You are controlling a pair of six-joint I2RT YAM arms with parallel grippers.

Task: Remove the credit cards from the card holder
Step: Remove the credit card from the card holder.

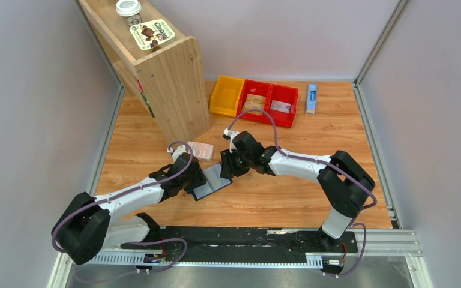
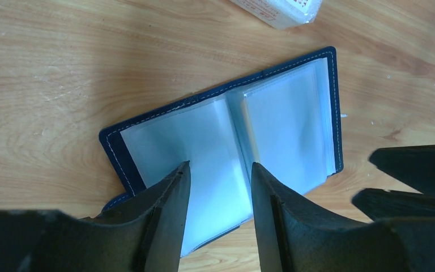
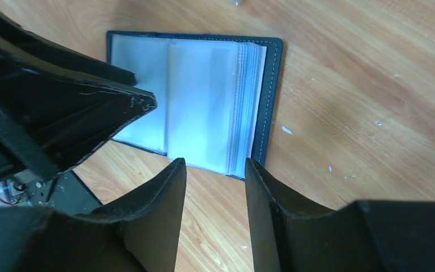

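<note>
The navy card holder [image 1: 214, 183] lies open and flat on the wooden table between both grippers. Its pale clear sleeves face up in the left wrist view [image 2: 277, 113] and the right wrist view [image 3: 204, 102], and I see no card in them. My left gripper [image 1: 199, 180] is open and empty, its fingertips over the holder's left page [image 2: 220, 165]. My right gripper [image 1: 225, 167] is open and empty, just off the holder's near edge [image 3: 215, 161]. A tan card [image 1: 254, 102] and a grey-white card [image 1: 281, 107] lie in the red bins.
A pink-and-white packet [image 1: 200, 150] lies just behind the holder. A wooden shelf unit [image 1: 168, 78] stands at the back left. A yellow bin [image 1: 225, 96] and red bins [image 1: 294, 99] sit at the back, with a slim blue-and-white box [image 1: 311, 98] to their right.
</note>
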